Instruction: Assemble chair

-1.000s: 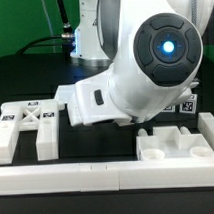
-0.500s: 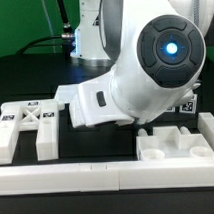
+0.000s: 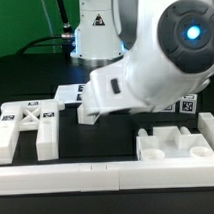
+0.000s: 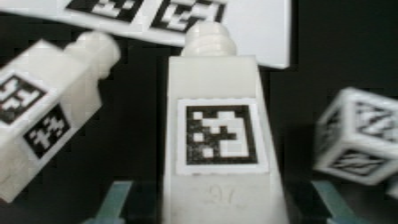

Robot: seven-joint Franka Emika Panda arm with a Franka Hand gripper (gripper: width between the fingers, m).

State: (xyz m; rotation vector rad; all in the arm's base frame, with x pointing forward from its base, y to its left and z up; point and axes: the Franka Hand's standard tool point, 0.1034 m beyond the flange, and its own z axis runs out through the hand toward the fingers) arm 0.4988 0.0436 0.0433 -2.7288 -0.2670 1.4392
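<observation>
The fingers (image 4: 118, 203) are clenched on a leg (image 4: 215, 130) of the chair, one finger on each long side of it near its close end. This leg is a long white block with one square tag on its upper face and a narrower peg at its far end. The peg points toward the marker board (image 4: 178, 15), and in the wrist view its tip lies over the edge of that board. I cannot tell if the leg rests on the worktop (image 4: 134, 95) or is lifted a little.

On one side of the held leg lies a second leg (image 4: 54, 95), apart from it and turned at an angle to it, with tags on its faces. On the other side is a third block (image 4: 365, 135), also apart, and only a part of it shows.

In the exterior view the arm (image 3: 159, 63) covers the middle, so the fingers and the held leg are hidden there. The marker board (image 3: 67, 94) shows partly beside the arm. The X-braced panel (image 3: 29, 125) lies flat at the exterior view's left. The seat (image 3: 178, 145) lies at the exterior view's right with its recesses up. Both are just behind the long rail (image 3: 107, 176) on the black worktop (image 3: 106, 140).
</observation>
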